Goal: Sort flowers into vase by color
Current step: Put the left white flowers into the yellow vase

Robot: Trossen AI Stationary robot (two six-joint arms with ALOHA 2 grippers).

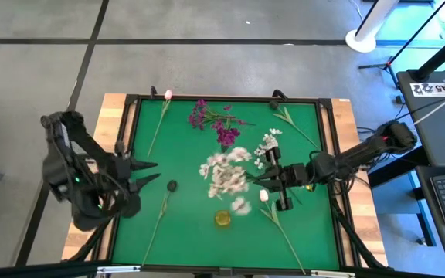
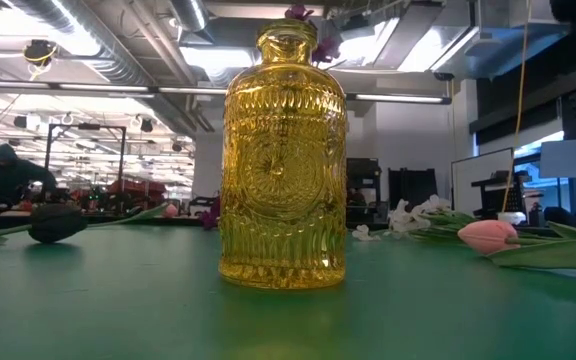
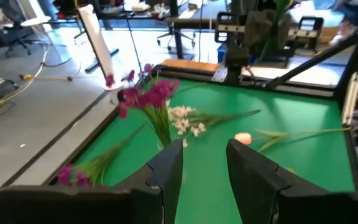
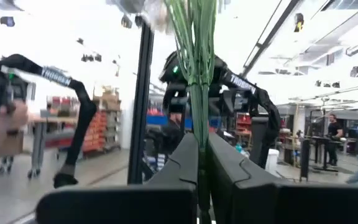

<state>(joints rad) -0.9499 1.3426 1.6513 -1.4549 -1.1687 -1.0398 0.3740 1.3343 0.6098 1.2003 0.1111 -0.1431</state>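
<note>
A white card point(image 1: 429, 87) off to the right of the worktop point(image 1: 315, 224) had dark marks on it, but I could not read them.

A yellow glass vase point(image 2: 283, 160) stood on the green worktop, near the front edge. From above, its round mouth was just in front of the white spray. In the low view a bit of purple and white showed above its neck. I could not tell if anything was inside.

The right end effector point(image 1: 273, 179) was over the middle of the worktop. Its fingers point(image 4: 179, 163) were pinched tight on the green stems point(image 4: 197, 56) of a white spray point(image 1: 226, 174), held up in the air.

The left end effector point(image 1: 151, 171) was moving at the left edge, half open, with nothing in it.

Purple flowers point(image 1: 216, 120) lay near the far edge. A pink bud point(image 1: 168, 94) lay at the far left. More white flowers point(image 1: 268, 144) lay just beside the right arm. A pale bud point(image 1: 263, 196) and a dark bud point(image 1: 171, 186) lay nearer the front.
</note>
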